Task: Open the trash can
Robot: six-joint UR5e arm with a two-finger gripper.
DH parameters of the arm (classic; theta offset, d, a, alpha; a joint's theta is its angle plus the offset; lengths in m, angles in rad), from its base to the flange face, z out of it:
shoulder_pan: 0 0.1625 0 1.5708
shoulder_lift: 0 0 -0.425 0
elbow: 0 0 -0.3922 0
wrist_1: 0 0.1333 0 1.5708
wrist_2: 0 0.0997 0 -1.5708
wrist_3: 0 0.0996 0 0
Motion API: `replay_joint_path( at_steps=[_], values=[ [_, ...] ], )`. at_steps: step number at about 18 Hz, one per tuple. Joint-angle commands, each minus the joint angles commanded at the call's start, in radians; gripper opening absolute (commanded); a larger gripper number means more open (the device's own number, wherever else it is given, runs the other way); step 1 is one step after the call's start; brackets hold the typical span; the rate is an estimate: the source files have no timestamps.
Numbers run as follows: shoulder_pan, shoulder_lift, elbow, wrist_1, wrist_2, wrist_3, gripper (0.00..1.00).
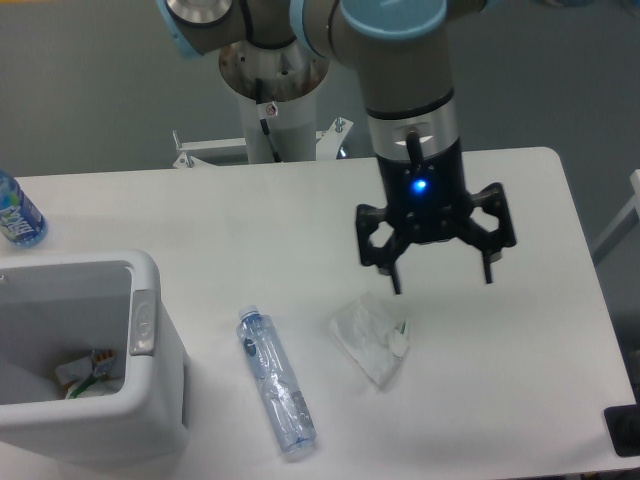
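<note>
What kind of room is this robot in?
Probably a robot lab. A robot arm on a pedestal reaches over a plain white table set with test items: an open trash can, a flattened plastic bottle and a crumpled wrapper.

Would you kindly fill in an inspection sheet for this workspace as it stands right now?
Surface: white table, no spills seen.
Job's things: trash can at the front left corner, top open, scraps visible inside; grey push-button strip on its right rim.
Clutter: flattened clear bottle lying beside the can; crumpled clear wrapper right of it; blue-labelled bottle at the left edge.
Grippers: gripper open, empty, hanging above the table just right of the wrapper, blue light lit.
Cables: one thin cable on the arm's base column.
Surroundings: grey floor, metal brackets behind the table, dark object at the lower right.
</note>
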Motion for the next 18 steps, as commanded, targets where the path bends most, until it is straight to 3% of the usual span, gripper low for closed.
replay_joint_path(
  at_steps=[3, 8, 18],
  values=[
    [0.018, 0.028, -0.04, -0.034, 0.049, 0.124, 1.0],
    [0.046, 0.068, -0.098, -0.037, 0.055, 0.236, 1.0],
    [0.054, 0.071, -0.104, -0.035, 0.057, 0.25, 1.0]
  ],
)
